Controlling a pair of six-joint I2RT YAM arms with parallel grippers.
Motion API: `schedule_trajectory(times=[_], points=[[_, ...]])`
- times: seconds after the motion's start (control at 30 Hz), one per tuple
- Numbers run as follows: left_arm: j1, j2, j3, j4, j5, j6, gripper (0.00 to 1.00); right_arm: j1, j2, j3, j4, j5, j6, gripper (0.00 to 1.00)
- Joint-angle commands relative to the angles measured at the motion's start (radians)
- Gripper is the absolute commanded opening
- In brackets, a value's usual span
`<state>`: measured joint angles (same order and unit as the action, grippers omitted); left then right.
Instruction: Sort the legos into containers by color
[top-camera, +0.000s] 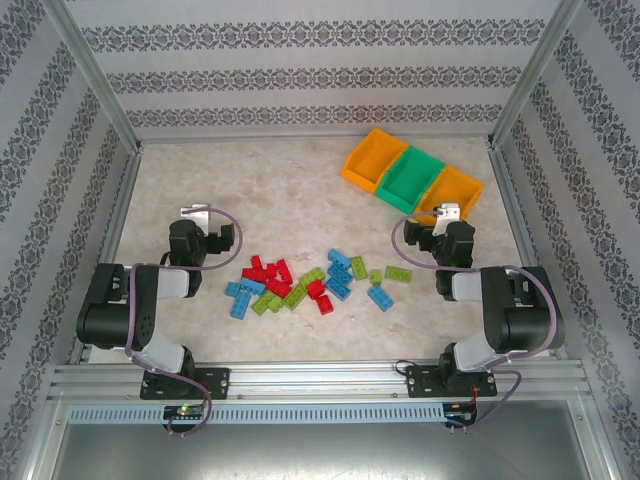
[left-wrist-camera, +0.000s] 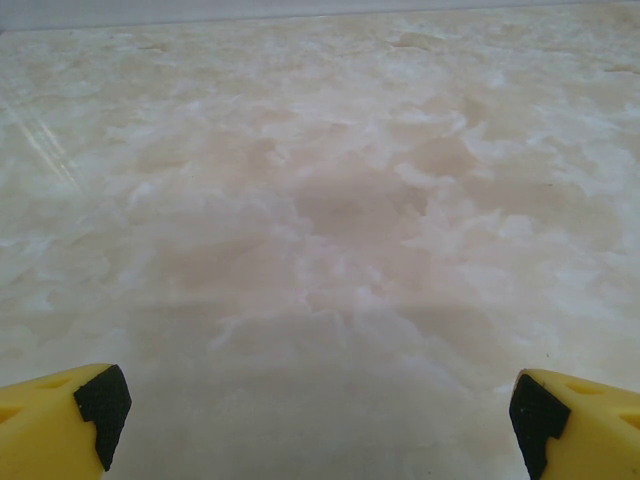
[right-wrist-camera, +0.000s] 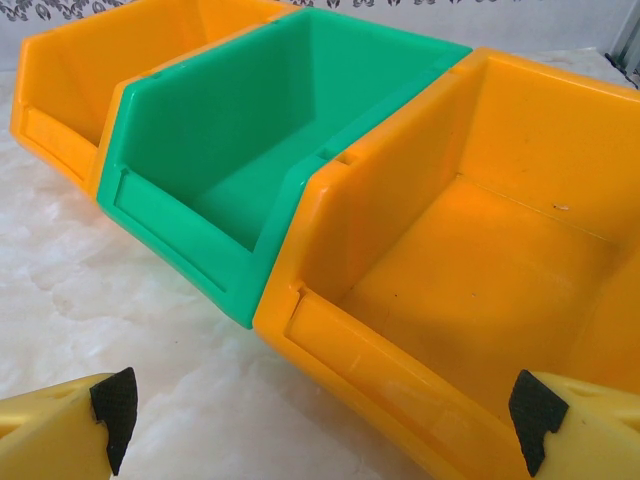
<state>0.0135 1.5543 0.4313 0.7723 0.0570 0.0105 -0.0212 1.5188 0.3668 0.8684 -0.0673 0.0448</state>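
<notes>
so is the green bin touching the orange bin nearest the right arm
Touching. The right wrist view shows the green bin flush against the orange bin, no gap along their shared wall.

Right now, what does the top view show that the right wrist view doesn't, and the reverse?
Top view: the legos strewn loose, none in a bin, and the left gripper. Right wrist view: the near orange bin close up, its floor bare. Both: the containers, green bin in the middle, the table and the open right gripper.
</notes>
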Motion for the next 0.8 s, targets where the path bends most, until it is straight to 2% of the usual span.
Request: schedule_trajectory(times=[0.0,0.27,0.37,0.47,0.53,0.63,0.77], points=[[0.002,0.008,-0.010,0.045,0.011,-0.013,0.99,0.009,-0.010,0.021,0.021,0.008,-0.012,0.98],[0.003,0.003,-0.008,0.041,0.013,-0.012,1.00,0.009,-0.027,0.032,0.006,0.004,-0.007,0.98],[0.002,-0.038,0.039,-0.065,-0.006,-0.019,1.00,0.009,-0.138,0.089,-0.210,-0.001,0.000,0.95],[0.002,-0.112,0.215,-0.473,-0.095,-0.125,0.99,0.009,-0.273,0.118,-0.356,-0.010,0.063,0.92],[0.001,-0.142,0.294,-0.638,-0.075,-0.199,1.00,0.006,-0.356,0.143,-0.446,0.000,0.135,0.89],[-0.005,-0.200,0.317,-0.680,0.026,-0.293,1.00,-0.007,-0.393,0.293,-0.760,0.075,0.205,0.87],[-0.055,-0.242,0.365,-0.736,0.074,-0.315,1.00,-0.063,-0.272,0.543,-1.101,0.095,0.196,0.84]])
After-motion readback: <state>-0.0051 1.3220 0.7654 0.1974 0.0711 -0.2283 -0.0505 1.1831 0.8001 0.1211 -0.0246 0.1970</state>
